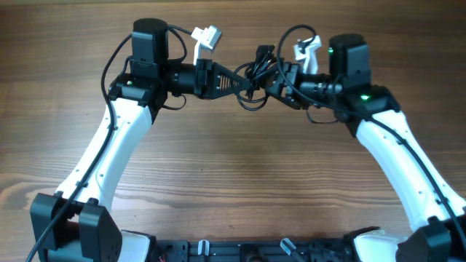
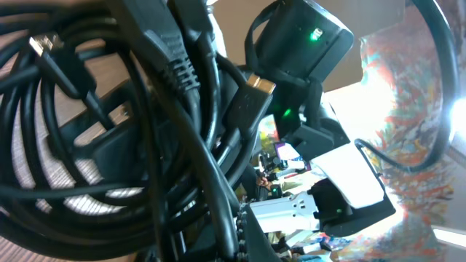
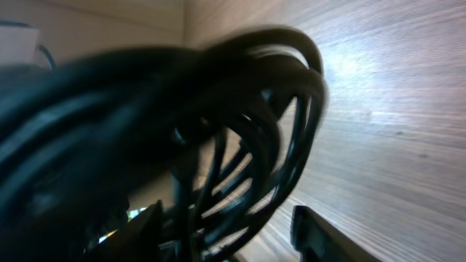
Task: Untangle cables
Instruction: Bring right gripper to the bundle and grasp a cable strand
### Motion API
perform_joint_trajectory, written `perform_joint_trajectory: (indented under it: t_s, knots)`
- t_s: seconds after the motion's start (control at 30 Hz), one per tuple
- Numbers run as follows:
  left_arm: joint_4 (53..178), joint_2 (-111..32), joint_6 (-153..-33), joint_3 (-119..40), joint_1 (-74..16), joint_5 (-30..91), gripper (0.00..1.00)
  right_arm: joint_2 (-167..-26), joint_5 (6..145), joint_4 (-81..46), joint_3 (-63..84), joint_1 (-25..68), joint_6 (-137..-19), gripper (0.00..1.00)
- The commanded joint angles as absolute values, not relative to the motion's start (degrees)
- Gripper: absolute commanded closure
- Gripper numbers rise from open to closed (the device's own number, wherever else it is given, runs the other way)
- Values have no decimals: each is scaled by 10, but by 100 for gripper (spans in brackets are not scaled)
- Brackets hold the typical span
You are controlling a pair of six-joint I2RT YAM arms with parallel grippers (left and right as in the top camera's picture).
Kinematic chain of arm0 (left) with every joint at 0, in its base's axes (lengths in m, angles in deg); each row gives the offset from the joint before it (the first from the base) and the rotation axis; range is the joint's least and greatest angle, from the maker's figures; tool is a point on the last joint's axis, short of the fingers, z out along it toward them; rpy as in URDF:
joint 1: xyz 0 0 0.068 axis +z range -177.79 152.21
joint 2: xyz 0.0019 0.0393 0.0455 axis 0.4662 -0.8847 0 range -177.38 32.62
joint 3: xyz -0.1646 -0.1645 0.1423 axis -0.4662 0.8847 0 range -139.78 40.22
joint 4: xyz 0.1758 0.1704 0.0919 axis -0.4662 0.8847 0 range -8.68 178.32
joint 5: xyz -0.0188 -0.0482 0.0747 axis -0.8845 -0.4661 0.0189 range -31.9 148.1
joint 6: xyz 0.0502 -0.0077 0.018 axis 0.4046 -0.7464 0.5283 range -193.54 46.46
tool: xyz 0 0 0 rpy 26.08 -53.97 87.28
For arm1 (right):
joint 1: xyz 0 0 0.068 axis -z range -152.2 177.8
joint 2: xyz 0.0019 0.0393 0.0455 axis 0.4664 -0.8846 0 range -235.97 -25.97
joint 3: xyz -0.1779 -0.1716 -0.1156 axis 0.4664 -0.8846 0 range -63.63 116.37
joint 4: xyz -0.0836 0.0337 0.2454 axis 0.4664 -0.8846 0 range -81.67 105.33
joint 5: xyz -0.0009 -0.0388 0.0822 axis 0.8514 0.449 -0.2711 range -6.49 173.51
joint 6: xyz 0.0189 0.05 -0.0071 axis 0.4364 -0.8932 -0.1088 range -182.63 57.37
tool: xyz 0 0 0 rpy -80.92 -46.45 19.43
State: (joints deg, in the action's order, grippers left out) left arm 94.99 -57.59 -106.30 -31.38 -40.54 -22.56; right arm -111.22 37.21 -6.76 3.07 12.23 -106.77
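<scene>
Overhead: the cables [image 1: 256, 69] form a knotted bundle between both arms, far middle of the table [image 1: 233, 167]. The left end effector [image 1: 246, 86] pinches them, closed. The right end effector [image 1: 279, 78] meets the bundle.
Left wrist: cables fill the view.
Right wrist: blurred loops; I cannot tell its grip.

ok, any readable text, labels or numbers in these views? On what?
No readable text in any view.
cables and gold-tipped plug: no legible markings.
white plate on the opposite arm: looks blank.
colourful clutter behind it: too small and blurred to read.
Right wrist view: blurred, shows no text.
</scene>
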Motion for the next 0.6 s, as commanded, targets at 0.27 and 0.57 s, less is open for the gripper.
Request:
perform_joint_trajectory:
  t_s: [0.27, 0.57]
  knots:
    - [950, -574, -1072, -318, -408, -134, 96, -1146, 371, -86, 38, 104, -1070, 96]
    - [1112, -574, -1061, -318, -408, 206, 90, -1051, 491, -251, 38, 104, -986, 96]
